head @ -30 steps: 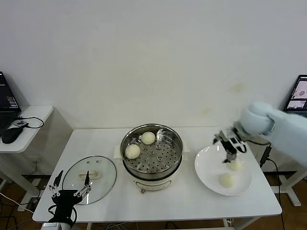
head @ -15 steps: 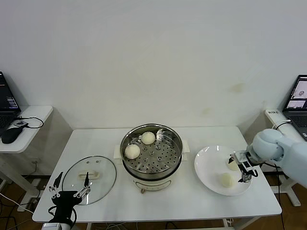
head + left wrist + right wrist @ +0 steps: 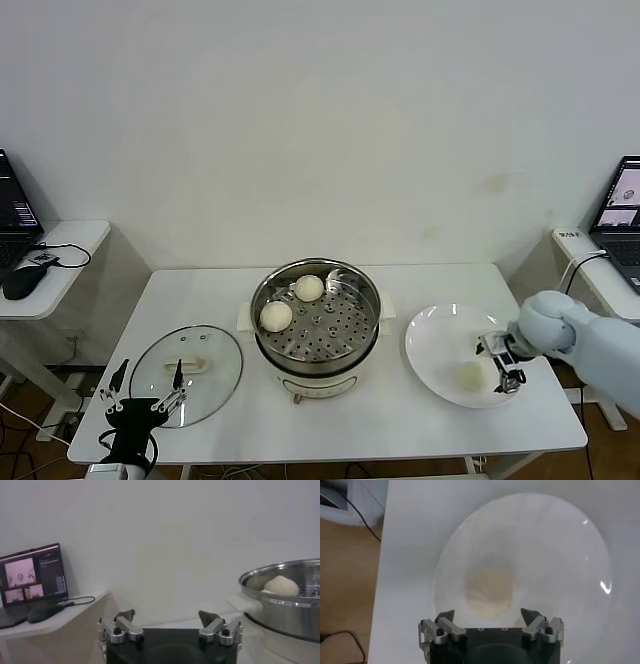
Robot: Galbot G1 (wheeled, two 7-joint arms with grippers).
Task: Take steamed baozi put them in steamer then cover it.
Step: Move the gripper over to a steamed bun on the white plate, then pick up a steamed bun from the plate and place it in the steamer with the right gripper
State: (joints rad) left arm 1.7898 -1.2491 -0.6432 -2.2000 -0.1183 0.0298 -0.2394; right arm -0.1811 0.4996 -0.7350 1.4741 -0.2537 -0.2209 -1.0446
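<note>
The steamer (image 3: 316, 322) stands at the table's middle with two steamed baozi (image 3: 309, 288) (image 3: 275, 316) on its perforated tray. On the white plate (image 3: 438, 335) to its right lie two more baozi (image 3: 469, 375). My right gripper (image 3: 503, 362) hangs low over the plate's right side, open. In the right wrist view a baozi (image 3: 489, 592) lies just ahead of that gripper (image 3: 490, 617), centred on the gap between its spread fingers. The cover (image 3: 187, 365) lies flat at the table's left. My left gripper (image 3: 140, 400) waits open at the cover's near edge, empty.
A side table with a laptop and a mouse (image 3: 20, 283) stands at the left. Another laptop (image 3: 625, 200) sits on a stand at the right. The plate lies close to the table's right edge. In the left wrist view the steamer's rim (image 3: 280, 575) shows a baozi (image 3: 281, 585).
My right gripper has swung from above the plate's far side to its right side and come down low over the baozi there. The left arm has stayed put.
</note>
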